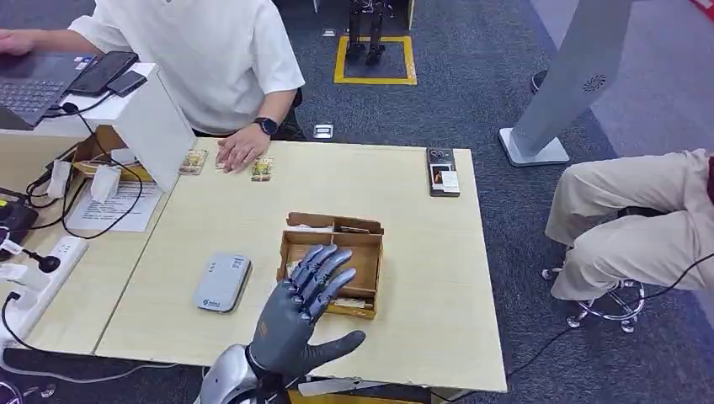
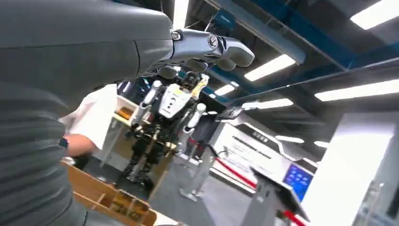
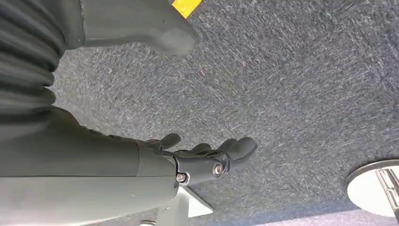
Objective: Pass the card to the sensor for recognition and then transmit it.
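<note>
Head view: our left hand [image 1: 305, 313] hovers over the cardboard box [image 1: 333, 263], fingers spread, holding nothing; cards lie inside, grey card reader [image 1: 222, 283] to the left. Left wrist view: fingers [image 2: 221, 47] extended, box [image 2: 108, 197] below. Right wrist view: right hand [image 3: 202, 157] hangs over carpet, loosely apart, empty. Risk: spread fingers may snag the box wall & shove it.

Left hand [image 1: 305, 316] raised, fingers [image 1: 324, 268] straight and spread, thumb out to the side, holding nothing — right hand [image 3: 197, 160] hangs low, fingers loosely extended, empty.
</note>
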